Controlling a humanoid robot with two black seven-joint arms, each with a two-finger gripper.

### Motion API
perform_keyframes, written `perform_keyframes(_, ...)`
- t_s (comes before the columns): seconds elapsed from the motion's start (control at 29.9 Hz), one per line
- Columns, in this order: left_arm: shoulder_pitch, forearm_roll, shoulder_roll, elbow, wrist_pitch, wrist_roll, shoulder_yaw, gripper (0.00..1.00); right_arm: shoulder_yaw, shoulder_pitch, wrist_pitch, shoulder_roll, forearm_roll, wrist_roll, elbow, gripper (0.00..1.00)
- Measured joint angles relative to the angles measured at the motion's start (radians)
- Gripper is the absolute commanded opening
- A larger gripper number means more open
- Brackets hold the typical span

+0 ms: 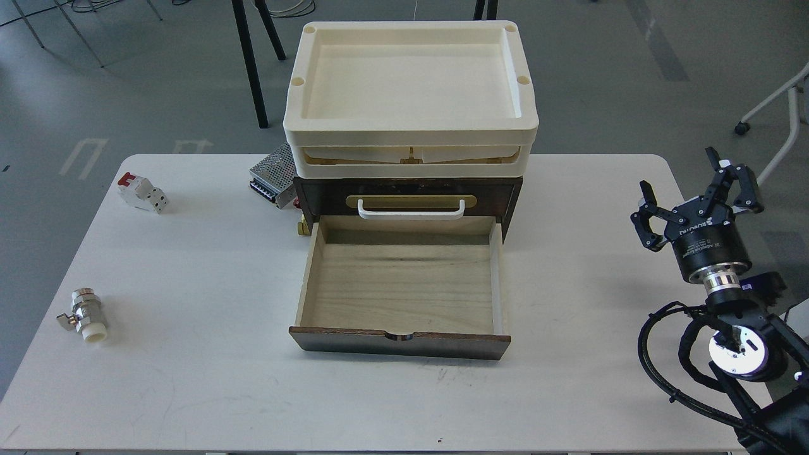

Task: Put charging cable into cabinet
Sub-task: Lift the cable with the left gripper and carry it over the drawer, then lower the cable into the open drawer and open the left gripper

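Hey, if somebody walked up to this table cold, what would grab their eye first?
The dark wooden cabinet at the table's middle, its pale drawer pulled wide open and empty, with cream trays stacked on top. Next, the right gripper, open above the table's right edge. Small parts sit far left: a breaker and a metal valve.

Cabinet (407,189) at table (189,392) centre, its drawer (404,284) pulled out toward 6 o'clock, open from above; stacked trays (411,136) overhang the rear. Obstacles: valve (85,314) at 8 o'clock, breaker block (142,192) at 10 o'clock, power-supply box (273,174) at 11 o'clock. Right tool (695,199) hovers at 3 o'clock, fingers spread.
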Motion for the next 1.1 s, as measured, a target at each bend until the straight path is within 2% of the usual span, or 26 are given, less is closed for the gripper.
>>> perform_keyframes(0.13, -0.045, 0.093, -0.044, -0.135, -0.049, 0.0, 0.0, 0.02, 0.0, 0.0, 0.0, 0.0, 0.0, 0.0, 0.0, 1.0)
perform_keyframes(0.3, -0.056, 0.248, -0.152, -0.23, -0.133, 0.0, 0.003, 0.02, 0.0, 0.0, 0.0, 0.0, 0.0, 0.0, 0.0, 0.99)
perform_keyframes(0.5, -0.04, 0.449, -0.313, -0.249, -0.171, 0.001, 0.099, 0.02, 0.0, 0.0, 0.0, 0.0, 0.0, 0.0, 0.0, 1.0)
perform_keyframes(0.74, 0.004, 0.506, -0.352, -0.282, -0.172, 0.001, 0.264, 0.02, 0.0, 0.0, 0.0, 0.0, 0.0, 0.0, 0.0, 0.99)
perform_keyframes(1.1, 0.226, 0.713, -0.439, -0.275, -0.172, 0.001, 0.291, 0.03, 0.0, 0.002, 0.0, 0.0, 0.0, 0.0, 0.0, 1.0)
